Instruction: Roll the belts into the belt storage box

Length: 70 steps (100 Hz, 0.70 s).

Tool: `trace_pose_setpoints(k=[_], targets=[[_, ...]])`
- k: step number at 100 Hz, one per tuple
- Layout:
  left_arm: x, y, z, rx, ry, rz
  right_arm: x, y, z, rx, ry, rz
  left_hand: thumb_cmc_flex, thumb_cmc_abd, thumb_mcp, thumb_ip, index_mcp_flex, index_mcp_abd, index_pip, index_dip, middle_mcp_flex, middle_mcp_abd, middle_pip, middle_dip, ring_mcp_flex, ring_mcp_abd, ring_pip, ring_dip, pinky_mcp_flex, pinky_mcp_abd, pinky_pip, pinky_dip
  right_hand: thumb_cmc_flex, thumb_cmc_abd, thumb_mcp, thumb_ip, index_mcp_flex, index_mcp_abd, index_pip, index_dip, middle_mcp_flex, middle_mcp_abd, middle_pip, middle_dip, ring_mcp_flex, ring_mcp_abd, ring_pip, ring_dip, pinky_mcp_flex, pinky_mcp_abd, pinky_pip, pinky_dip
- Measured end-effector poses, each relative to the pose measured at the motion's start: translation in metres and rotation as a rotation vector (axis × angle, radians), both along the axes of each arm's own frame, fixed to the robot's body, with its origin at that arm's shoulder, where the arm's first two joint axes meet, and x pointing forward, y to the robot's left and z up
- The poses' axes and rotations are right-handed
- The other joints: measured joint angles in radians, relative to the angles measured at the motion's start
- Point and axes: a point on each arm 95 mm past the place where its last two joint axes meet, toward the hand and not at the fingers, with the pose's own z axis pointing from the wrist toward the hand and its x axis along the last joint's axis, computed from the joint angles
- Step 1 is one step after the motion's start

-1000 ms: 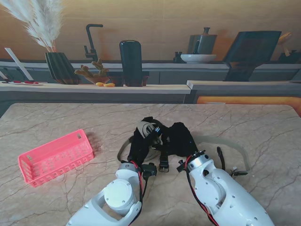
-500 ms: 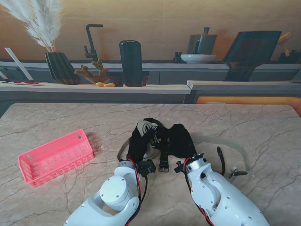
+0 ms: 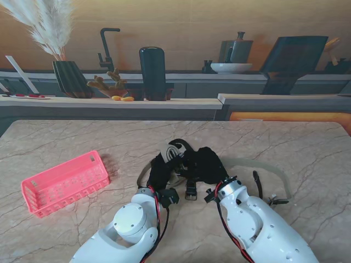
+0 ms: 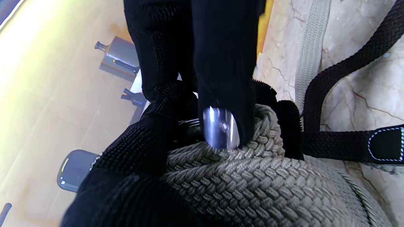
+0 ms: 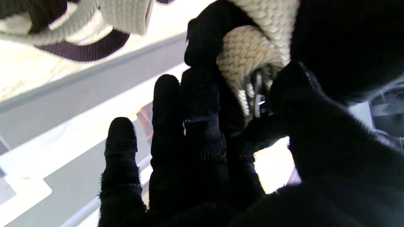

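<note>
1. My left hand (image 3: 160,171) and my right hand (image 3: 205,163), both in black gloves, meet over the middle of the marble table (image 3: 307,148), lifted a little off it.
2. Between them sits the coiled part of the beige braided belt (image 3: 176,149). In the left wrist view the coil (image 4: 252,186) fills the lower middle and right of the frame, my fingers (image 4: 221,63) closed over its top edge and a metal buckle piece (image 4: 219,127) showing under one fingertip. Left hand: clamped on the beige belt.
3. Right wrist view: thumb and one finger (image 5: 202,41) pinch the beige coil (image 5: 249,53); the other fingers stand straight and apart from it. Right hand: also gripping the beige belt.
4. The unrolled tail of the beige belt (image 3: 269,164) loops out over the table to my right and curves back nearer to me.
5. A black woven belt (image 4: 347,66) lies on the table just beside the coil; one stitched end (image 4: 386,143) is visible. In the stand view another stretch (image 3: 256,182) lies by my right forearm, inside the beige loop.
6. The belt storage box (image 3: 64,183), a pink slatted basket, stands well apart at my left, nothing visible inside it. Neither belt is in it.
</note>
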Motion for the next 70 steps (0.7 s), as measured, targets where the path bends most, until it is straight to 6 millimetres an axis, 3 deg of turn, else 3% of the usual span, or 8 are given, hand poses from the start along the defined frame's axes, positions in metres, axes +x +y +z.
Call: trace_pose_setpoints(k=[8,13,22,25,33,46,61,70], targets=[[0.000,0.001,-0.001,0.008,0.006,0.002,-0.004,-0.006,0.006,-0.042,0.032,0.041,0.008,0.002,-0.053,-0.001,0.010,0.000,0.021,0.002,0.019,0.002,0.019,0.048,0.032,-0.021,0.035,0.022,0.059,0.006,0.183,0.040,-0.125,0.006,0.016,0.077,-0.027,0.031,-0.198,0.136,-0.076,-0.002,-0.051,-0.001,-0.059,-0.004,-0.058,0.000,-0.021,-0.001,-0.034,0.012],[0.001,0.001,0.000,0.010,0.006,-0.006,-0.008,-0.010,0.009,-0.071,0.019,0.042,0.018,0.002,-0.075,-0.001,0.020,0.000,0.028,0.012,0.029,0.002,0.021,0.071,0.044,-0.032,0.052,0.046,0.064,0.006,0.238,0.068,-0.173,0.012,0.012,0.076,-0.050,0.025,-0.280,0.187,-0.113,-0.016,-0.086,-0.001,-0.086,-0.006,-0.080,-0.002,-0.032,-0.001,-0.054,0.023],[0.002,0.000,0.004,0.006,0.002,-0.031,-0.016,-0.019,0.014,-0.145,-0.041,0.017,0.027,0.002,-0.077,-0.001,0.039,-0.011,0.032,0.015,0.031,0.002,0.030,0.099,0.063,-0.033,0.157,0.125,0.064,0.019,0.301,0.135,-0.220,0.030,-0.010,0.077,-0.080,-0.088,-0.354,0.215,-0.178,-0.025,-0.111,-0.001,-0.101,-0.007,-0.101,-0.009,-0.043,-0.001,-0.073,0.034],[0.002,-0.001,0.005,0.006,0.001,-0.039,-0.017,-0.022,0.015,-0.158,-0.054,0.003,0.026,0.000,-0.075,-0.001,0.046,-0.013,0.033,0.025,0.042,0.009,0.034,0.114,0.104,-0.015,0.238,0.173,0.065,0.021,0.324,0.152,-0.222,0.030,-0.021,0.077,-0.082,-0.129,-0.355,0.230,-0.246,0.000,-0.200,-0.013,-0.119,-0.005,-0.103,-0.010,-0.045,-0.001,-0.077,0.035],[0.001,-0.002,0.005,0.024,-0.008,-0.058,-0.020,-0.029,0.017,-0.154,-0.063,-0.035,-0.031,-0.046,0.022,0.002,0.058,-0.014,0.033,0.039,0.061,0.002,0.021,0.158,0.129,-0.014,0.316,0.235,0.071,0.021,0.354,0.174,-0.222,0.075,-0.075,0.090,-0.083,-0.197,-0.368,0.247,-0.266,0.014,-0.244,-0.010,-0.122,-0.003,-0.115,-0.010,-0.046,-0.001,-0.085,0.047],[0.001,-0.005,0.008,0.089,-0.061,-0.138,-0.022,-0.043,0.022,-0.144,-0.125,-0.088,-0.086,-0.154,0.197,0.010,0.058,-0.015,0.002,0.065,0.036,-0.034,-0.012,0.197,0.107,-0.021,0.318,0.299,0.018,0.018,0.354,0.223,-0.212,0.096,-0.097,0.097,-0.077,-0.270,-0.371,0.268,-0.273,0.015,-0.247,-0.003,-0.122,-0.002,-0.115,-0.010,-0.046,-0.001,-0.085,0.059],[0.000,-0.002,0.005,0.116,-0.089,-0.294,-0.025,-0.059,0.033,-0.166,-0.211,-0.106,-0.094,-0.154,0.258,0.010,0.038,-0.016,-0.049,0.066,-0.054,-0.027,0.011,0.184,0.043,-0.028,0.225,0.482,-0.028,0.006,0.319,0.306,-0.201,0.095,-0.105,0.118,-0.103,-0.221,-0.407,0.263,-0.287,0.015,-0.253,-0.003,-0.122,-0.002,-0.115,-0.010,-0.034,-0.001,-0.086,0.060],[0.000,0.002,0.004,0.114,-0.088,-0.382,-0.027,-0.065,0.038,-0.180,-0.259,-0.072,-0.091,-0.154,0.261,0.029,0.038,-0.016,-0.062,0.066,-0.057,-0.027,-0.007,0.173,0.043,-0.024,0.176,0.506,-0.027,0.006,0.312,0.329,-0.201,0.095,-0.111,0.118,-0.161,-0.243,-0.419,0.267,-0.320,0.013,-0.288,-0.003,-0.122,-0.013,-0.115,-0.014,-0.029,-0.015,-0.086,0.060]])
